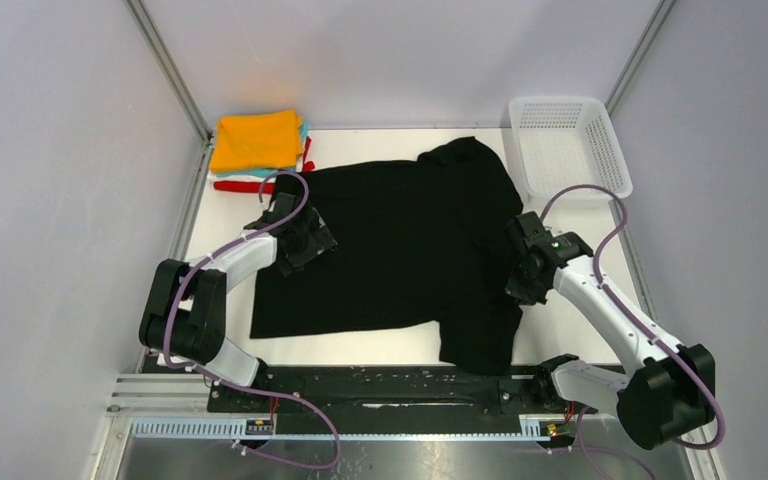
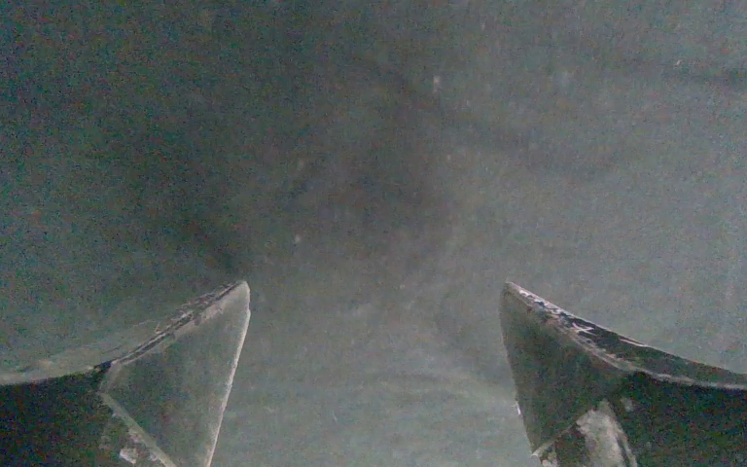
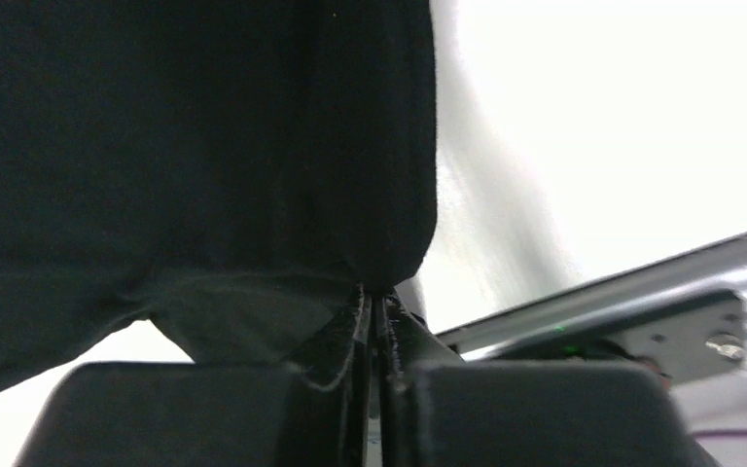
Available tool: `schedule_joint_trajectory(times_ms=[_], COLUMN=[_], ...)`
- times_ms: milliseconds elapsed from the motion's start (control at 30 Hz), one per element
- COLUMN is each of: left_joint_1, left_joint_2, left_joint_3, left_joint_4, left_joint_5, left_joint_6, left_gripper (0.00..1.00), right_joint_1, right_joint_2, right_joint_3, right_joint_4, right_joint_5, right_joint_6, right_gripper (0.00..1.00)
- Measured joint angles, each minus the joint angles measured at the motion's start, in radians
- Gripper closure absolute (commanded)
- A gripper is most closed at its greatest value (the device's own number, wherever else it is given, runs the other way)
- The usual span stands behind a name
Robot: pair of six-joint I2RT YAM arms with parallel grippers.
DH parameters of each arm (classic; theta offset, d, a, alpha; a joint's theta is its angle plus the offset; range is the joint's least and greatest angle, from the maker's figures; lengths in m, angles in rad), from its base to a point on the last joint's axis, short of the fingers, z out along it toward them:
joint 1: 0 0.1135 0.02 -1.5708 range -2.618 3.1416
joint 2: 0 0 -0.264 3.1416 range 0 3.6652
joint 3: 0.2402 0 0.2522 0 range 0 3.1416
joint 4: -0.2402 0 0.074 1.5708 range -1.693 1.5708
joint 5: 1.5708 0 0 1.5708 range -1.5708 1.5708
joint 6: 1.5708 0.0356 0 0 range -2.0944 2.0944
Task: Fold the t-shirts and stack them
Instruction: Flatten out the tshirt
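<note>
From the top view, a large plain black cloth t-shirt lies spread across the middle of the white desk, with one lobe at its near right running toward the desk's near edge. Off the black t-shirt's far left corner sits a stack topped by a folded orange t-shirt, with teal and white edges showing below it and a red t-shirt at the bottom. A white plastic mesh basket stands just beyond the black t-shirt's far right side. The left fingers sit over the black t-shirt's left edge, and the right fingers are at its right edge. In the left wrist view, dark cloth fills the whole frame; the left fingers are spread wide apart with nothing between them. In the right wrist view, the right fingers are pressed together, pinching a fold of the black t-shirt, whose cloth hangs beyond them against the bright desk.
</note>
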Motion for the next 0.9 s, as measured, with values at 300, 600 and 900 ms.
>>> schedule_joint_trajectory(times_ms=[300, 600, 900], left_joint_1=[0.003, 0.006, 0.007], left_joint_2=[0.009, -0.012, -0.030], left_joint_3=[0.017, 0.017, -0.021], left_joint_4=[-0.016, -0.027, -0.025], left_joint_5=[-0.022, -0.032, -0.023], left_joint_6=[0.007, 0.007, -0.006], left_gripper=[0.01, 0.01, 0.01], right_joint_1=[0.004, 0.003, 0.003], right_joint_2=[0.061, -0.172, 0.141], right_joint_3=[0.012, -0.188, -0.220], right_joint_4=[-0.131, 0.346, 0.758], right_joint_5=[0.157, 0.001, -0.243], right_joint_6=[-0.033, -0.121, -0.121], right_gripper=[0.01, 0.00, 0.00])
